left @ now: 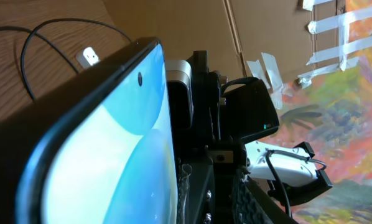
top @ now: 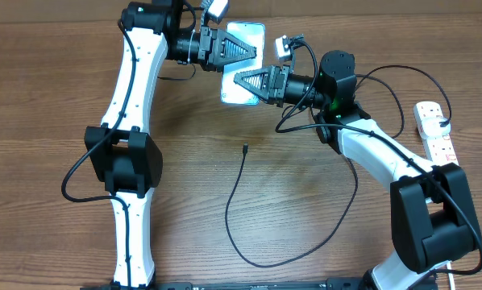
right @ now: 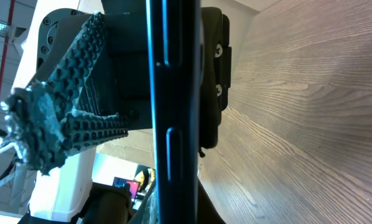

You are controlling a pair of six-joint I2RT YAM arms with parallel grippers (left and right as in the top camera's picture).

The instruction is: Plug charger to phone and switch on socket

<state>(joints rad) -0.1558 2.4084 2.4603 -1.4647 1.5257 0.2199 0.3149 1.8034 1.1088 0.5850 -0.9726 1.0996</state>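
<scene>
The phone, its light-blue screen lit, is held up off the table at the back centre. My right gripper is shut on its near end; in the right wrist view the phone runs edge-on between the jaws. My left gripper straddles the far end. In the left wrist view the screen fills the left, with a gap to the finger beside it. The charger's thin black cable lies on the table in a loop, its small tip below the phone. The socket lies at the right edge.
The table is brown wood. The charger cable loops toward the front and back up under the right arm. Black arm cables arc near the socket. Cardboard and a taped painted wall stand beyond the table.
</scene>
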